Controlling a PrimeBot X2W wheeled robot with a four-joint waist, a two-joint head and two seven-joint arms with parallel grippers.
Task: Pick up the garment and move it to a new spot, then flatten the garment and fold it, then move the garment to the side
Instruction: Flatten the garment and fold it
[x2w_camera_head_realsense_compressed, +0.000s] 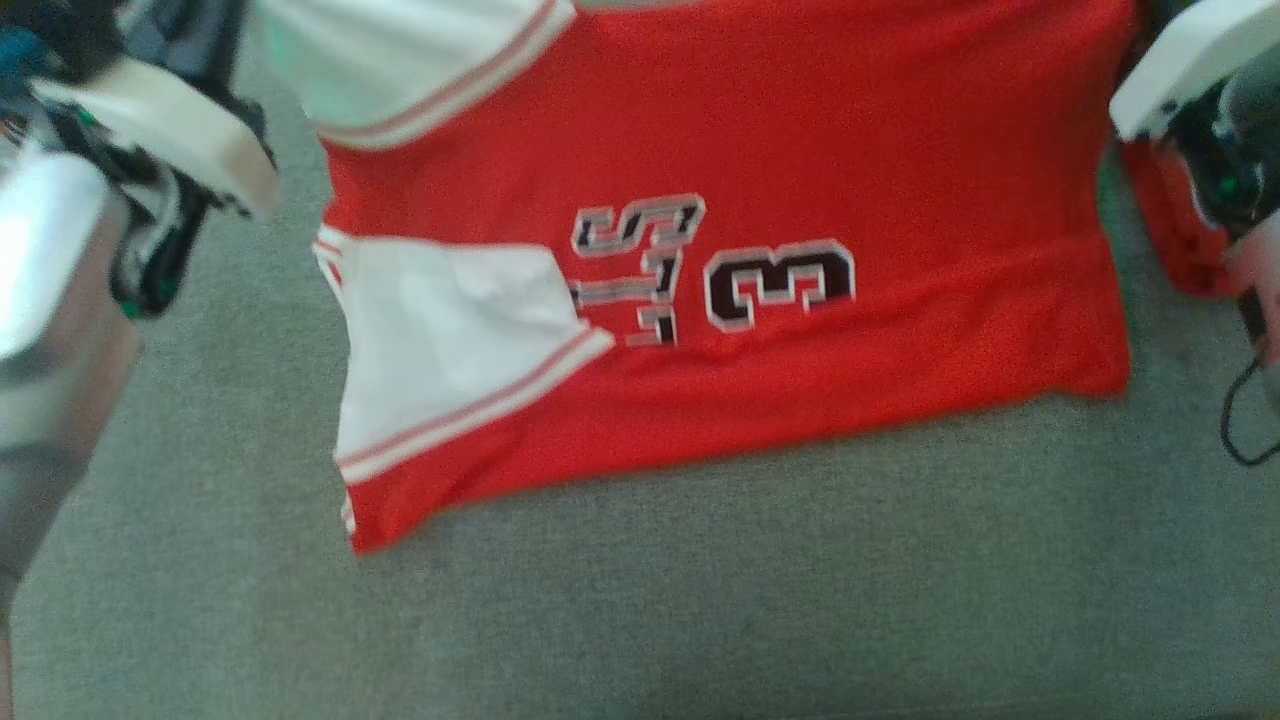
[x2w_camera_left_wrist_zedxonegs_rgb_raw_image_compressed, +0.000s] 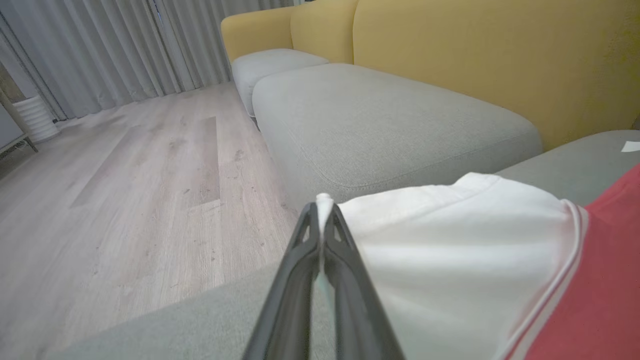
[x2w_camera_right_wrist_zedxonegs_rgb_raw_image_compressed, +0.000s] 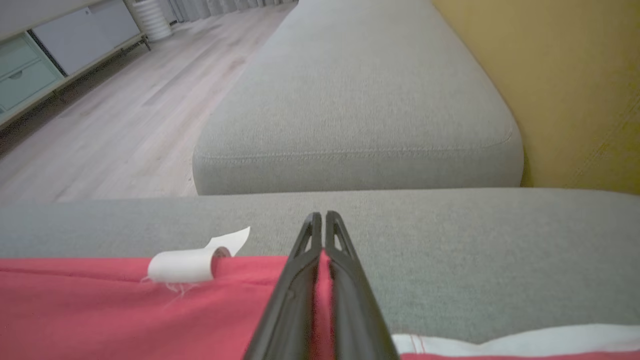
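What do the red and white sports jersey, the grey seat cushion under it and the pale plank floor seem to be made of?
The red and white sports jersey: probably synthetic knit, matt; it lies in soft creases.
The grey seat cushion: woven upholstery fabric, matt; a flecked weave shows.
The pale plank floor: wood or wood-look laminate, slight sheen; grain and plank joints show.

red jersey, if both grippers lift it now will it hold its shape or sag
Probably floppy: the jersey lies creased, one white sleeve folded over its front, so it would likely sag between the left gripper and right gripper. It looks thin and light. Each grip is a narrow pinch of cloth, so it might slip.
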